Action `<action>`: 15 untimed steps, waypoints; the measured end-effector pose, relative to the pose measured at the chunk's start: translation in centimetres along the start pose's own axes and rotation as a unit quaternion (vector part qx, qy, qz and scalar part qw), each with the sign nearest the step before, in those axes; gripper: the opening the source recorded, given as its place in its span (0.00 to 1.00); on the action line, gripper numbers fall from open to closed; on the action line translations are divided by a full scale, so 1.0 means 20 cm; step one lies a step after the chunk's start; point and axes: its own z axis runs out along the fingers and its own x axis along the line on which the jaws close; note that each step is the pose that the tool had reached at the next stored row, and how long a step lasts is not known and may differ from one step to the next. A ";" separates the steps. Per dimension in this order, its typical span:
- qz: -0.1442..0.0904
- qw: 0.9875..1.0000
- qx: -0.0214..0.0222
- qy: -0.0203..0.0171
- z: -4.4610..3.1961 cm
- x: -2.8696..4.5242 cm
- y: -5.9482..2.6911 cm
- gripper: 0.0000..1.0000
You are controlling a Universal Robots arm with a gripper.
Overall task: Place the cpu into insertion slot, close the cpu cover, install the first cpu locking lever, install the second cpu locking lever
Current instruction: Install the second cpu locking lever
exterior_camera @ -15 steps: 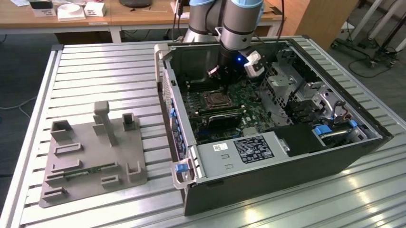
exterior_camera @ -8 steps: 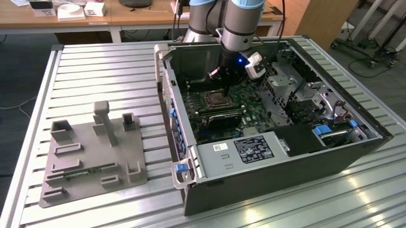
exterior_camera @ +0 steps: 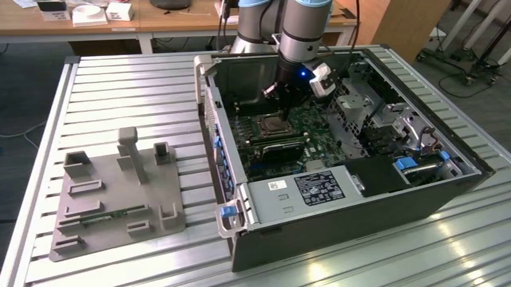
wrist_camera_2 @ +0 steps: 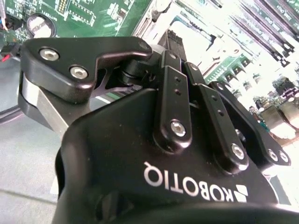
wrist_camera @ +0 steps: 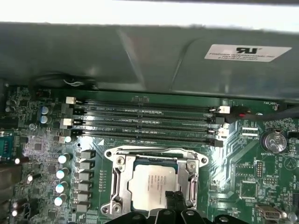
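Nearest in the exterior view, a grey fixture block [exterior_camera: 116,197] is lying on the slatted metal worktop [exterior_camera: 119,89], at about nine o'clock from the open computer case [exterior_camera: 359,197]. A grey box with a white label [exterior_camera: 307,191] is sitting at the case's near end, and the green motherboard [exterior_camera: 271,140] is lying beyond it.

Farther in, the arm is reaching straight down into the case, its gripper [exterior_camera: 285,113] hanging just over the socket area; from here I cannot make out the chip itself.

The first wrist view is filling that in: the cpu [wrist_camera: 152,182] is sitting flat in the socket, its silver top showing through the window of the cpu cover [wrist_camera: 119,179], which is lying down around it. The gripper's fingertips [wrist_camera: 172,199] are pressed together and hovering at the chip's four o'clock corner; whether they touch it I cannot tell. Four memory slots [wrist_camera: 145,121] are running past the socket at twelve o'clock.

The second wrist view is showing the gripper's black fingers [wrist_camera_2: 174,107] folded close together, with bright board behind.
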 end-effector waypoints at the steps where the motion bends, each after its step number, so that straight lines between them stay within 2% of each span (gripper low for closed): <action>1: 0.000 1.000 0.000 0.000 -0.006 0.000 0.000 0.10; 11: 0.000 1.000 0.002 0.003 -0.012 -0.045 -0.016 0.10; 15: 0.000 1.000 0.002 0.003 -0.047 -0.046 -0.016 0.10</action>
